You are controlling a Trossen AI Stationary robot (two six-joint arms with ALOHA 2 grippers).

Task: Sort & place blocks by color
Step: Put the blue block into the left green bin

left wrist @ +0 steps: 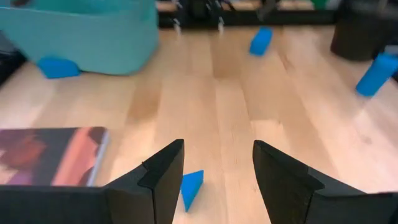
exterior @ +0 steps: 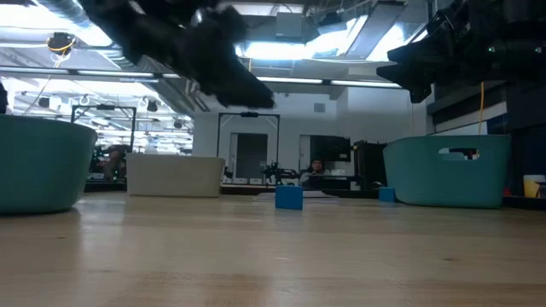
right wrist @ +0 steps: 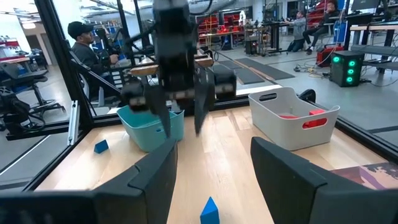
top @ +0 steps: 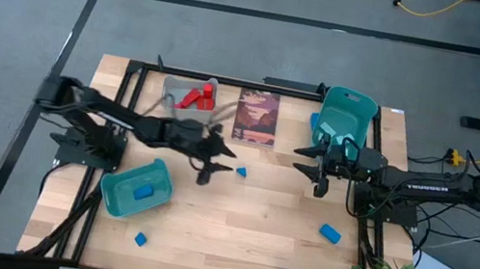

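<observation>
I have the left tool [top: 212,166] spread and empty, hovering just left of the dark picture card [top: 257,116], above a small blue plastic block [top: 241,170] on the wooden bench [top: 235,222]. I judge that block light, stiff and a bit slick, best pinched across its flat sides. Open boards surround it. Right of the card, the right tool [top: 316,169] hangs spread and empty beside the upright teal plastic bin [top: 345,113].

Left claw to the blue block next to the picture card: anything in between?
Nothing visible. The left claw hangs open above the blue block, with only bare table around it; the picture card lies off to one side.
</observation>
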